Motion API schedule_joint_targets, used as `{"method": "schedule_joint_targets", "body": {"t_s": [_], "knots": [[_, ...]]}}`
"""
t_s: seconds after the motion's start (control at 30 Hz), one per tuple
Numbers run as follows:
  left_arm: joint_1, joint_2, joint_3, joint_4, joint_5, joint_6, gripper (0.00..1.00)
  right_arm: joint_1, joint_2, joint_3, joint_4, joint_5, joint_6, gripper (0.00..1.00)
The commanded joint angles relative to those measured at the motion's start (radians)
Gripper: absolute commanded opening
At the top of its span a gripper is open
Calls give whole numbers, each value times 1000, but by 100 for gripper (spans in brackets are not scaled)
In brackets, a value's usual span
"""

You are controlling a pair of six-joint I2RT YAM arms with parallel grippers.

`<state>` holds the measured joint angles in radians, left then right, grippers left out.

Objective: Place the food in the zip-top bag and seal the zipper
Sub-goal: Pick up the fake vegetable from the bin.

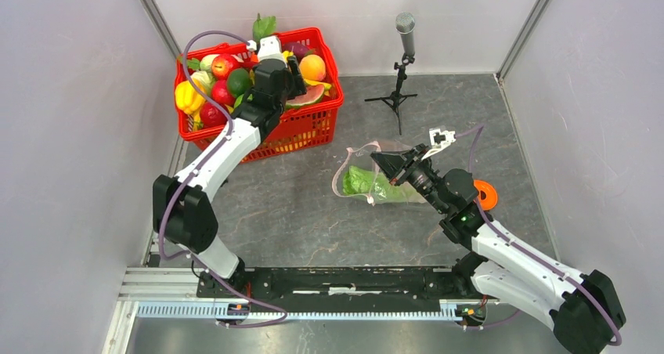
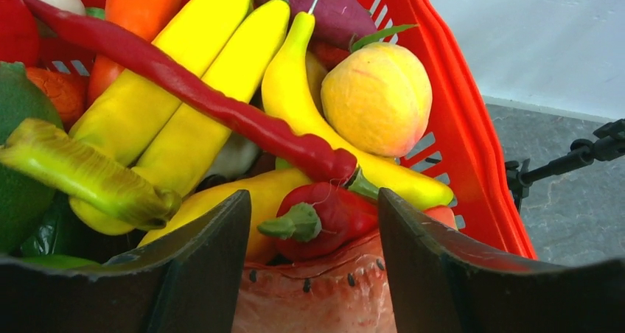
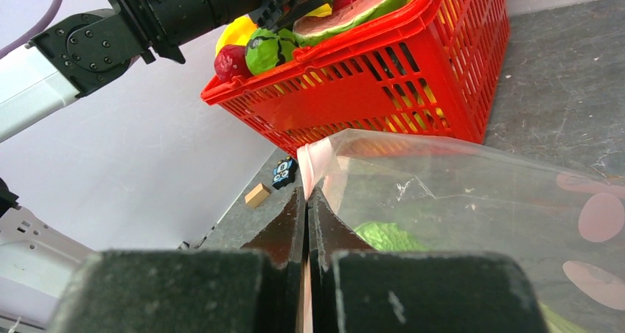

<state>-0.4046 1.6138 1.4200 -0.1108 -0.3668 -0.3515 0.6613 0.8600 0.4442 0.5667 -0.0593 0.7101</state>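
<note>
Grey, stone-patterned table sits between plain white walls, with a microphone stand at the far edge. The red basket stands in the far-left corner, heaped with toy produce.

The zip-top bag lies right of centre, well apart from the basket, with the white-green cabbage already inside. The right gripper is clenched on the bag's edge just by the pink-red zipper. That pinch seems meant to lift one lip so the mouth gapes toward the basket side — an easy target for the next piece. The right arm reaches forward and inward from its base, forearm low and wrist angled toward the bag.

The left arm stretches up and across, elbow raised, its wrist tipped down over the basket's right half. The left gripper is released, jaws spread to either side of the watermelon slice, with a small red pepper lying just beyond on top of it. I judge the slice to be the intended pick. Nothing looks pinched yet, though from this close the wrist view does not settle whether the pads touch the rind.

The zipper is unsealed, and most of the food is in the basket.
</note>
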Motion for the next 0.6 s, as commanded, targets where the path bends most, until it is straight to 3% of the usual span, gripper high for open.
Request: {"method": "schedule_joint_targets", "body": {"t_s": [0.0, 0.3, 0.47, 0.57], "knots": [[9, 24, 59, 74, -5, -1, 66, 3, -23, -1, 44, 9, -3, 0], [11, 18, 33, 95, 9, -3, 34, 3, -23, -2, 42, 15, -7, 0], [11, 14, 24, 101, 8, 18, 27, 3, -23, -5, 46, 11, -3, 0], [11, 5, 14, 106, -2, 29, 9, 3, -27, -7, 47, 10, 0, 0]]}}
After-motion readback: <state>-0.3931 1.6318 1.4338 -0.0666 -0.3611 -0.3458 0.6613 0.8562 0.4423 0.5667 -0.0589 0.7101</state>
